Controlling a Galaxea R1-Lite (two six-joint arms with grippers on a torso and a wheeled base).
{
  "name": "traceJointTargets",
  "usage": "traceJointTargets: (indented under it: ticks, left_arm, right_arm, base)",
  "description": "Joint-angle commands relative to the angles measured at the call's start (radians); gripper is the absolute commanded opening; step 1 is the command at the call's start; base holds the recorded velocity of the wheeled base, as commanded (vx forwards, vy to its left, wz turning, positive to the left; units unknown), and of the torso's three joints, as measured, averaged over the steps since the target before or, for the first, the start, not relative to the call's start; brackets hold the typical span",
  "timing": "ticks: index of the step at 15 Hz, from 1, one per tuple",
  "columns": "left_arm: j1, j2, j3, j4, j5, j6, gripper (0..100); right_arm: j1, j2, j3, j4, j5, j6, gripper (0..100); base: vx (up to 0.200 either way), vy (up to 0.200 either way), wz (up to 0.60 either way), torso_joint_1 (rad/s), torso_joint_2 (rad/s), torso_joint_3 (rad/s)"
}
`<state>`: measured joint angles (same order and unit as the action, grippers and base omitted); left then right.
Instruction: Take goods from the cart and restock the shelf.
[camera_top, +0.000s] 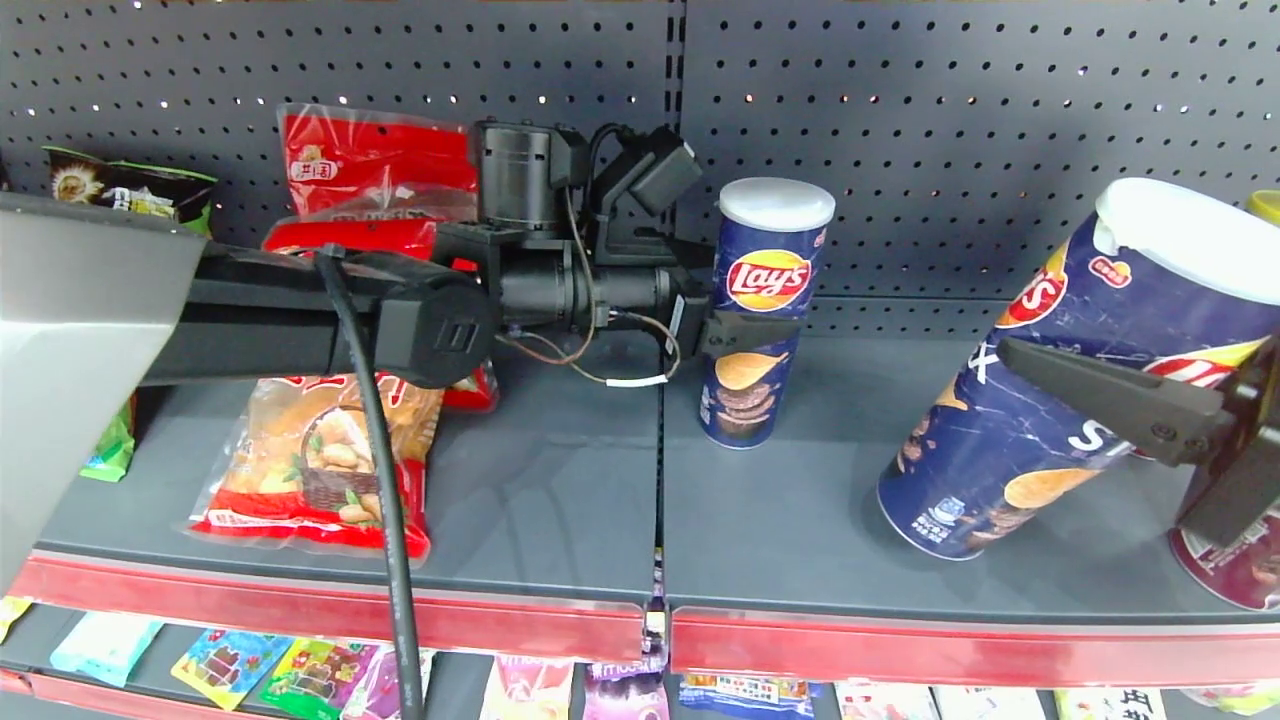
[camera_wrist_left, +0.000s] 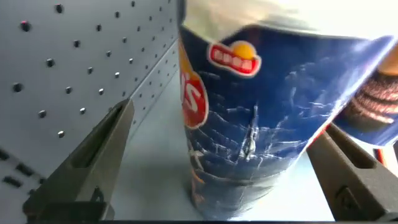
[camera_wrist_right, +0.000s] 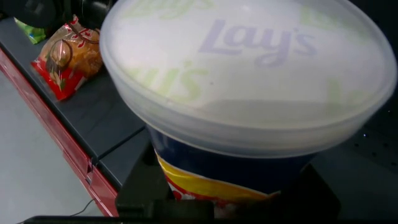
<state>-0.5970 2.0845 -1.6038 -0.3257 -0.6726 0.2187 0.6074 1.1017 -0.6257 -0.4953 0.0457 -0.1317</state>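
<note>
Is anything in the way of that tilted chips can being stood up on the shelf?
Nothing visible. The shelf beside the tilted can, held in the right gripper, lies bare. The upright can stands apart on its left, and a red can sits close at its right.

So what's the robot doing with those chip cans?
It's stocking the shelf. The left gripper has its fingers open on either side of an upright blue chip can standing on the shelf. The right gripper is clamped on a second blue chip can, which is tilted over the right part of the shelf and not yet stood up.
</note>
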Motion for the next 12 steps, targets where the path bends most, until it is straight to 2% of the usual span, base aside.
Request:
traceJointTargets:
  ticks: [1,5,8,9,12]
  left_arm:
    - [-0.009,-0.003,-0.005,-0.001,0.002,-0.002,100]
    - [-0.030,-0.006,-0.033,-0.001,0.013,-0.016,100]
    - [-0.033,-0.003,-0.038,-0.001,0.048,-0.032,100]
    - [-0.035,-0.004,-0.038,-0.001,0.050,-0.036,0]
    - [-0.049,-0.012,-0.031,-0.001,0.051,-0.039,0]
  right_arm:
    - [0.000,0.003,0.001,0.000,0.000,0.000,0]
    - [0.000,0.001,0.003,0.000,0.000,0.000,0]
    - [0.000,0.000,0.004,0.000,0.000,0.000,0]
    - [0.000,0.000,0.006,0.000,0.000,0.000,0]
    - [0.000,0.000,0.011,0.000,0.002,0.000,0]
  base:
    - [0.000,0.000,0.00,0.000,0.00,0.000]
    - [0.000,0.000,0.00,0.000,0.00,0.000]
    - [0.000,0.000,0.00,0.000,0.00,0.000]
    - [0.000,0.000,0.00,0.000,0.00,0.000]
    - [0.000,0.000,0.00,0.000,0.00,0.000]
